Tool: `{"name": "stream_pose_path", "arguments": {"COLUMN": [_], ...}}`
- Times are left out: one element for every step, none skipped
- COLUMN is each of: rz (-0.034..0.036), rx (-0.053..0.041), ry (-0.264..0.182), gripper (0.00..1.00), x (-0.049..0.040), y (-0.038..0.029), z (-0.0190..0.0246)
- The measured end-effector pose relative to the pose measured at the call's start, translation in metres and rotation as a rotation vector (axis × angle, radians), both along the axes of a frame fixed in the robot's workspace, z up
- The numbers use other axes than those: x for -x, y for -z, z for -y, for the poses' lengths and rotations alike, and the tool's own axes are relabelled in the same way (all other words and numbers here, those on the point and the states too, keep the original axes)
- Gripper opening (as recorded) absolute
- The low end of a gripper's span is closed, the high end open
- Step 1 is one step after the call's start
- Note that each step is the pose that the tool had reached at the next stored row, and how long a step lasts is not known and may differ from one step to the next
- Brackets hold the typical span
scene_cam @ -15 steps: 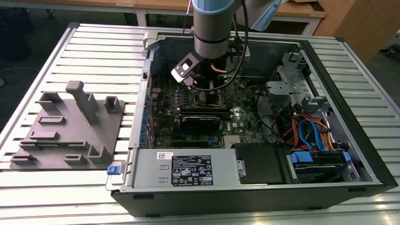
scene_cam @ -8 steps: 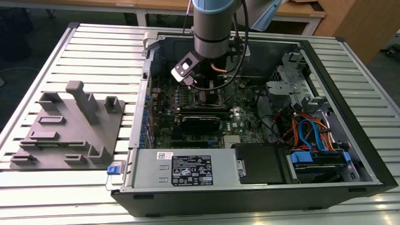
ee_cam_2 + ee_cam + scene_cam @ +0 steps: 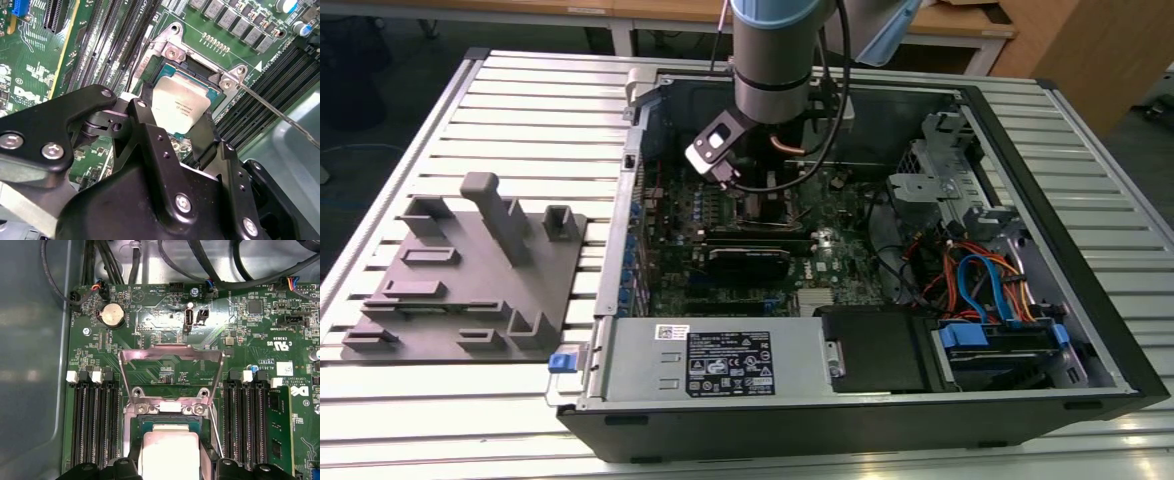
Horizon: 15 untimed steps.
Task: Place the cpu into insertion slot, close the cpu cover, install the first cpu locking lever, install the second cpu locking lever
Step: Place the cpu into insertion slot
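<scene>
In the second wrist view the gripper [image 3: 172, 122] covers part of the cpu [image 3: 182, 102] and of the slot [image 3: 200, 67]. In the first wrist view the picture's edge cuts the cpu off. In the exterior view the arm [image 3: 781, 60] hides both.

Open computer case [image 3: 854, 425] on slatted table [image 3: 534, 90], grey power supply [image 3: 707, 360] inside, grey moulded fixture [image 3: 454, 290] beside it.

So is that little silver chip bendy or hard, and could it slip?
The cpu is probably stiff: its metal top looks flat, with no sag in the gripper. It's likely light, being thin and small. Its smooth top looks slippery, and the gripper pinches only its edges, so it might slip if bumped.
</scene>
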<state>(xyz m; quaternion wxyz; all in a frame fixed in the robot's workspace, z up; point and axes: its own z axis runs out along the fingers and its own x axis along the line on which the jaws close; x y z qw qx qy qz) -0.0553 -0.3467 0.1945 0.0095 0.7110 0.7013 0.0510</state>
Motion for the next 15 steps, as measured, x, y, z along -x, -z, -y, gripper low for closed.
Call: {"name": "stream_pose_path", "arguments": {"rz": [0.0000,0.0000,0.0001,0.0002,0.0002,0.0003,0.0001,0.0000,-0.0001,-0.0002,-0.0002,-0.0001,0.0000,0.0001,0.0001], "rx": [0.0000,0.0000,-0.0002,-0.0004,-0.0003,-0.0004,-0.0002,-0.0001,0.0001,0.0002,0.0002,0.0002,0.0000,-0.0001,-0.0001], "ry": [0.002,0.004,0.005,0.007,0.009,0.011,0.013,0.015,0.017,0.018,0.020,0.020,0.021,0.021,0.021], "gripper": [0.54,0.54,0.54,0.54,0.54,0.54,0.54,0.54,0.54,0.54,0.54,0.54,0.54,0.54,0.54], "x": [0.0000,0.0000,0.0000,-0.0001,-0.0001,-0.0002,-0.0002,-0.0002,-0.0002,-0.0001,-0.0001,-0.0001,-0.0001,-0.0001,-0.0001], "y": [0.0001,0.0002,0.0004,0.0007,0.0010,0.0015,0.0018,0.0021,0.0025,0.0027,0.0030,0.0031,0.0033,0.0033,0.0033], "z": [0.0000,0.0000,0.0000,-0.0001,-0.0001,-0.0001,-0.0001,-0.0001,-0.0001,0.0000,0.0000,0.0000,-0.0001,-0.0001,-0.0001]}}
